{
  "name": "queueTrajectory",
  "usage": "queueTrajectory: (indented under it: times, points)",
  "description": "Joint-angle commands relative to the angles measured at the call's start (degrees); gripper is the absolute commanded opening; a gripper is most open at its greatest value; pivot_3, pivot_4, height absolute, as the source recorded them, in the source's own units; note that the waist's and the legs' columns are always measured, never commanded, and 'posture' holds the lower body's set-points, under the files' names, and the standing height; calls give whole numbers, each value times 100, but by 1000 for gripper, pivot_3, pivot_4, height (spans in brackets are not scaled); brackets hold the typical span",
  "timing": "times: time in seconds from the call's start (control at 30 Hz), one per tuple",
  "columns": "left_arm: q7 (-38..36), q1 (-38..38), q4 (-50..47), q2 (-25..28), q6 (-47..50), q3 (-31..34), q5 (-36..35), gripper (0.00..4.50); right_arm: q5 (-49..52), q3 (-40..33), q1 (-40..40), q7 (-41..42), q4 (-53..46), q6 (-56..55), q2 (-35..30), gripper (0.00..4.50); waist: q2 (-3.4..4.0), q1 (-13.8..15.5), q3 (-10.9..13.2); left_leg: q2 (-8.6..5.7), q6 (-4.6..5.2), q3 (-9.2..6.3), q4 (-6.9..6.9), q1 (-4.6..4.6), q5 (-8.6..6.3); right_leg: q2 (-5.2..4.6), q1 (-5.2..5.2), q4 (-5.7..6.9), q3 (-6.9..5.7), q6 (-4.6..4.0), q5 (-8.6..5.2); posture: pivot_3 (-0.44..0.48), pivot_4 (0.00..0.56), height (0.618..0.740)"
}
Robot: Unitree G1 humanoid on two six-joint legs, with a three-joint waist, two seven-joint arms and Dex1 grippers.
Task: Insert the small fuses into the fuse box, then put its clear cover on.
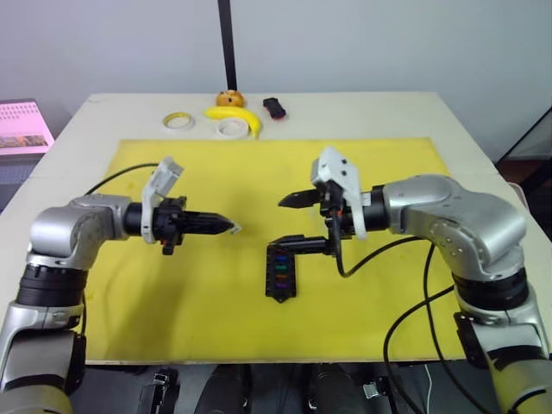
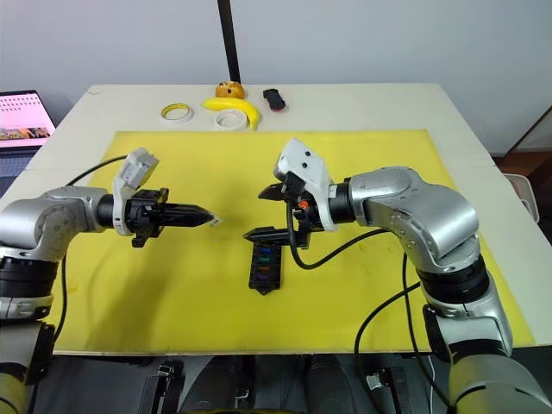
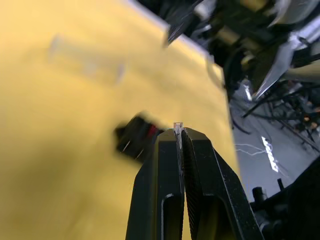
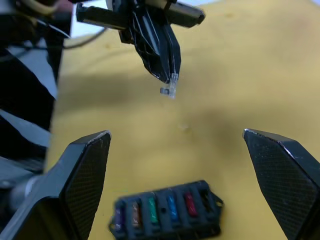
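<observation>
Right wrist view is showing the fuse box (image 4: pixel 166 214) lying on the yellow mat (image 1: pixel 379 164) with one end slot vacant. Left gripper (image 1: pixel 233 228) is pinching the grey-clear fuse (image 4: pixel 170 91); right gripper (image 1: pixel 285 223) is gaping, empty. Recommendation: align blades squarely before pressing.

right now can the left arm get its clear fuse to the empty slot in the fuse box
Probably yes. The left tool holds the clear fuse above bare mat, and the fuse box lies open-topped. The right tool, open just above the box, may crowd the approach.
</observation>
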Motion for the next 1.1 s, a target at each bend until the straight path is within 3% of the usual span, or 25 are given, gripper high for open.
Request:
queueTrajectory:
  times: [0.03,0.2,0.3,0.7,0.77,0.87,1.1]
  points:
    - [183,-129,-458,-153,0,51,-270,44,682,-611,-170,-251,3,612,287,4500,0,2,0,0,0,0,0,0,0,0,0,0,0,0,0,0,150,740]
    - [265,-235,-512,-241,-79,-67,-295,44,1108,-809,-162,-602,29,1037,514,4500,0,-17,0,-1,0,1,0,0,0,1,-1,1,0,0,0,0,150,740]
    - [284,-262,-541,-248,-78,-73,-320,0,1187,-790,-163,-776,29,1137,551,3709,1,-18,0,1,0,2,-1,3,0,5,-2,4,1,0,0,0,150,740]
    - [273,-335,-541,-241,-161,-133,-335,0,1421,-688,-219,-1183,170,1203,680,3709,0,-8,0,0,0,3,-2,3,0,4,-1,3,2,0,0,0,150,740]
    - [273,-343,-527,-250,-177,-147,-331,0,1446,-670,-231,-1207,180,1211,701,3169,0,-7,0,0,0,3,-2,3,0,4,-1,2,2,0,0,0,150,740]
    - [264,-339,-496,-248,-219,-181,-315,0,1492,-678,-259,-1264,185,1247,735,1994,0,-10,0,0,0,3,-2,3,0,4,-1,2,2,0,0,0,150,740]
    - [250,-380,-423,-233,-296,-248,-315,0,1625,-678,-339,-1375,262,1300,756,1994,0,-8,0,0,0,3,-2,2,0,4,-2,2,2,0,0,0,150,740]
